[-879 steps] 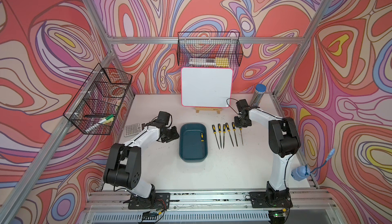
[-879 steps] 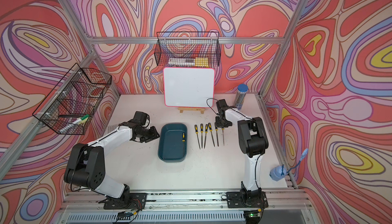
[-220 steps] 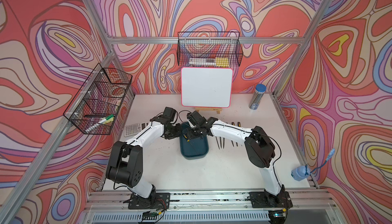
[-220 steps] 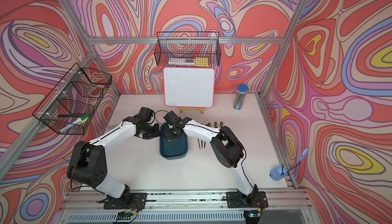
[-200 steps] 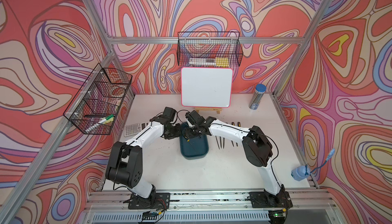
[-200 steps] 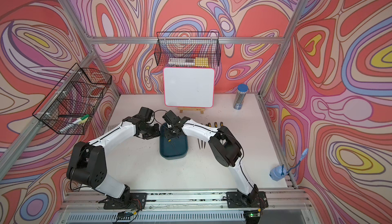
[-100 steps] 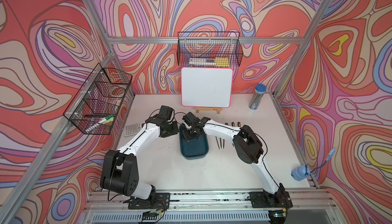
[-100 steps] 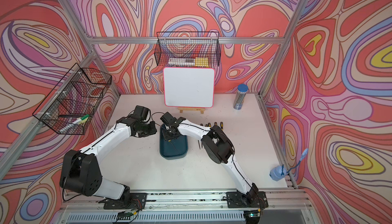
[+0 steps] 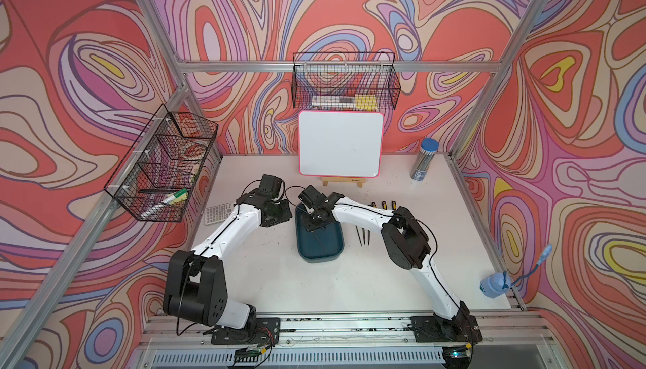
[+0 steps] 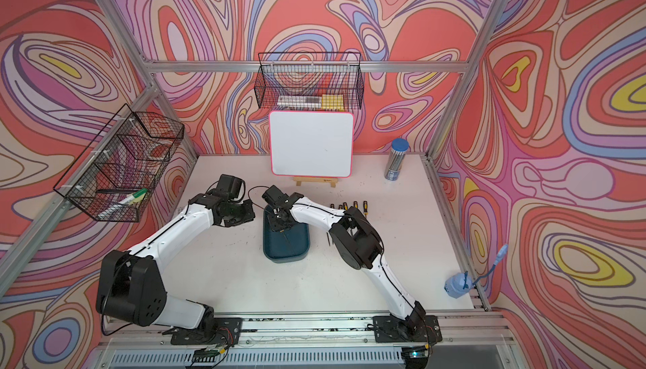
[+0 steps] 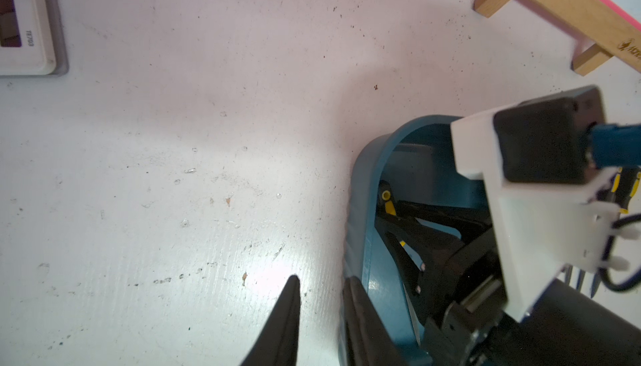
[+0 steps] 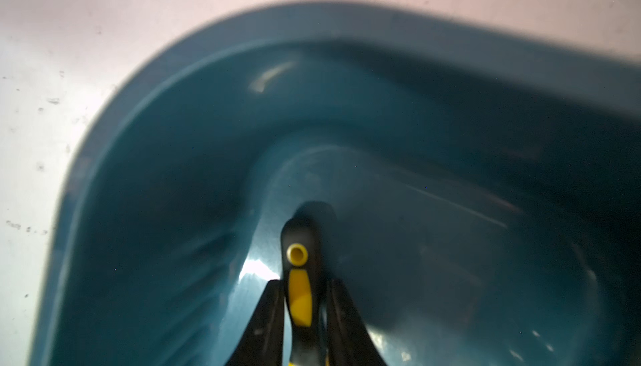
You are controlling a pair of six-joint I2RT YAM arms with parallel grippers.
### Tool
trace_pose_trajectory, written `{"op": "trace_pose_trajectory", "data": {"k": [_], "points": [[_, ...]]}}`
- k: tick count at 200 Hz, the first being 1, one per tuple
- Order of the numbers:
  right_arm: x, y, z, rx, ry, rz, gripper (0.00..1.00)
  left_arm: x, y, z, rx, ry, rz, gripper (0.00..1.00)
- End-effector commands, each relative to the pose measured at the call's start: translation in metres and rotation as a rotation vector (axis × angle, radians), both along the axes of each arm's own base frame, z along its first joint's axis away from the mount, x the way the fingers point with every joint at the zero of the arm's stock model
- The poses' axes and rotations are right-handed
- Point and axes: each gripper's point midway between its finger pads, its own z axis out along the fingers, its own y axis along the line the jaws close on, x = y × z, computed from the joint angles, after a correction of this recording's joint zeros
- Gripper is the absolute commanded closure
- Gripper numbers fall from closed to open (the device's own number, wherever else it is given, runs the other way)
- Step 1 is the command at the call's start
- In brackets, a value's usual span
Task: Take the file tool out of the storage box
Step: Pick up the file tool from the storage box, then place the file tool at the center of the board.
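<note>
File (image 12: 300, 295) along storage box (image 12: 208, 35), handle toward far end, in right tool (image 12: 304, 282)

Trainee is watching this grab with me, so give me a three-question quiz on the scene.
1. True or false: the right gripper is shut on the file by its handle, inside the box.
2. What is between the fingers of the left gripper? A) a file B) the calculator C) nothing
3. Fill in: the other files lie on the table on the robot's ___ side of the box.
Key: 1 true; 2 C; 3 right.
</note>
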Motion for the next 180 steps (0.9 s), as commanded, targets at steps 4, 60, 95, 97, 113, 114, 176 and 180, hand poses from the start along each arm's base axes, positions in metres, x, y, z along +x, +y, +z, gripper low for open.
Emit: {"op": "trace_pose_trajectory", "data": {"k": [4, 60, 95, 97, 113, 114, 176, 180], "points": [[0.0, -0.004, -0.012, -0.033, -0.004, -0.024, 0.78, -0.006, 0.0, -0.005, -0.011, 0.024, -0.001, 0.73], [0.008, 0.001, 0.016, 0.111, -0.035, -0.079, 0.92, -0.008, 0.001, -0.003, -0.012, 0.008, -0.007, 0.72], [0.03, 0.0, 0.092, 0.408, -0.135, -0.127, 0.92, -0.008, 0.001, 0.002, -0.015, -0.029, -0.008, 0.71], [0.031, 0.0, 0.096, 0.419, -0.142, -0.129, 0.92, -0.008, 0.001, 0.001, -0.016, -0.027, -0.008, 0.71], [0.038, -0.006, 0.122, 0.483, -0.196, -0.135, 0.92, -0.007, -0.001, 0.0, -0.024, -0.024, -0.013, 0.71], [0.038, -0.006, 0.124, 0.487, -0.199, -0.134, 0.92, -0.006, -0.001, 0.0, -0.024, -0.024, -0.013, 0.71], [0.055, -0.091, 0.164, 0.452, -0.351, -0.261, 0.92, -0.006, -0.003, -0.006, -0.033, -0.009, -0.017, 0.71], [0.056, -0.098, 0.162, 0.431, -0.355, -0.27, 0.92, -0.006, -0.003, -0.007, -0.034, -0.008, -0.017, 0.71]]}}
